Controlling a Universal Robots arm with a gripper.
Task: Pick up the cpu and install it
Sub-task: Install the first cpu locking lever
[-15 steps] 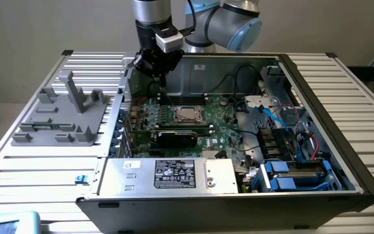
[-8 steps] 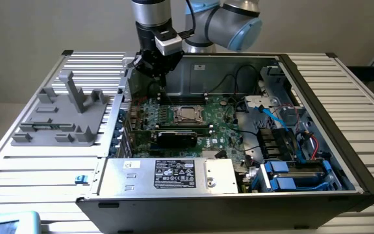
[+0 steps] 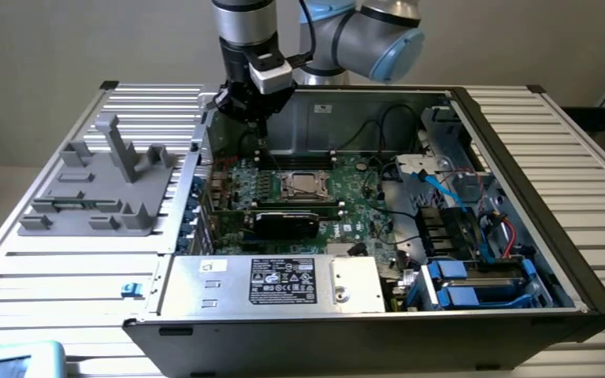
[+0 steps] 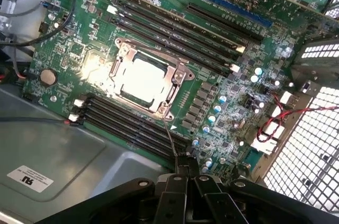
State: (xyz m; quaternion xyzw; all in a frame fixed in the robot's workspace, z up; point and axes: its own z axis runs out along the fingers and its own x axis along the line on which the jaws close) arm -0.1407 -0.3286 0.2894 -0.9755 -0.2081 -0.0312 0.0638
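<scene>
Silver-grey cpu [image 4: 143, 78] sits inside the socket frame [image 4: 121, 57] on the motherboard [image 3: 361, 209], centre of the exterior view. Tool [image 3: 257, 118] clenched, empty, hovering upper middle of that frame. Judged: placement step looks done; any further contact calls for a light, square touch

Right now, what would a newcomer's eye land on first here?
An open black computer case sits on the slatted metal table, baring its green motherboard. At the board's middle a small square silver-topped cpu gleams within the metal-framed socket. The arm's shut hand hangs above the board's edge.
</scene>
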